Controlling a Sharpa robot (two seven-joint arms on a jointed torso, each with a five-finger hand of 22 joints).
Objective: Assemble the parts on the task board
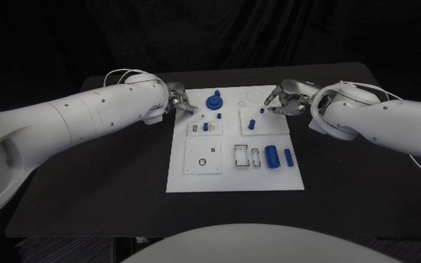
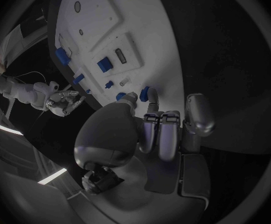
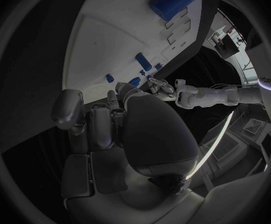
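Task board (image 1: 230, 178): white plate lying flat in the middle of the black surface (image 1: 105, 178).
Parts: a blue knob (image 1: 214, 101) near the board's far edge; two blue cylinders (image 1: 272, 156) toward its near right corner.
Left robot hand (image 1: 179, 101): at the board's far left edge, fingers curled in, grasping nothing visible.
Right robot hand (image 1: 288, 97): over the board's far right corner, fingers curled; cannot tell if it holds anything.
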